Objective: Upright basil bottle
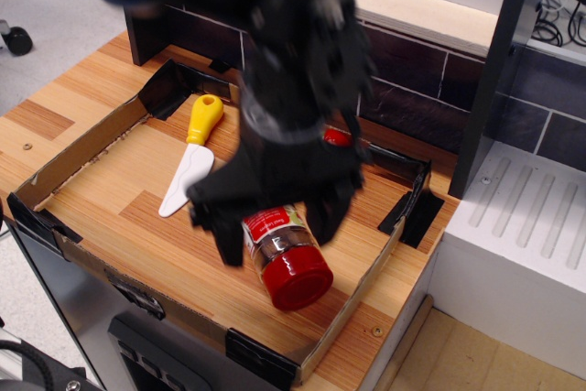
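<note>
I see the basil bottle (282, 256) lying on its side on the wooden surface, in the near right part of the cardboard-walled tray. It is a clear cylindrical jar with a red-and-white label and brownish contents showing through just behind the cap. Its wide glossy red cap points toward the tray's near right corner. The far end of the jar is hidden from me, so I cannot see its base.
</note>
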You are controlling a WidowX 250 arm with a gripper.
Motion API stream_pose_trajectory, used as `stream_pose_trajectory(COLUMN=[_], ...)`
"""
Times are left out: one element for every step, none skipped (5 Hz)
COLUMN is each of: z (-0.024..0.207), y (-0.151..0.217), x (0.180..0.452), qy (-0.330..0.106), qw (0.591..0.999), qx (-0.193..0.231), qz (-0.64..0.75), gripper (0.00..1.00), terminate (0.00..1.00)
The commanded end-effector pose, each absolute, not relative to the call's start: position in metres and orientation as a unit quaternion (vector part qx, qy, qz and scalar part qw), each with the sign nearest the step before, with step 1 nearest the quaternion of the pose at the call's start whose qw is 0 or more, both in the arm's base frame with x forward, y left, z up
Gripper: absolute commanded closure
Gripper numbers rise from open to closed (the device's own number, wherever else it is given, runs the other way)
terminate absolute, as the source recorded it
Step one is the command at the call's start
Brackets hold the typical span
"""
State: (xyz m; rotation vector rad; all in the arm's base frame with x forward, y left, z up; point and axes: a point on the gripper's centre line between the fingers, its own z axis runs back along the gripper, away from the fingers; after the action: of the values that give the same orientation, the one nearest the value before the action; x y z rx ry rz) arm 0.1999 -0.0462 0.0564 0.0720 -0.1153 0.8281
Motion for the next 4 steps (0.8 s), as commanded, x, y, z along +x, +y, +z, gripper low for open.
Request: stream_pose_trajectory(z=[0.045, 0.040, 0.034, 0.029], y=[-0.060, -0.058, -0.060, -0.060], x=[0.210, 0.209, 0.207, 0.206], qy=[-0.073, -0.066, -0.059, -0.055], qw=[0.915, 0.914, 0.909, 0.908], qx=[0.000, -0.004, 0.002, 0.004], qz=[0.398, 0.400, 0.413, 0.415], gripper=[0.00, 0.00, 0.00, 0.00], terminate=[0.00, 0.00, 0.00, 0.00])
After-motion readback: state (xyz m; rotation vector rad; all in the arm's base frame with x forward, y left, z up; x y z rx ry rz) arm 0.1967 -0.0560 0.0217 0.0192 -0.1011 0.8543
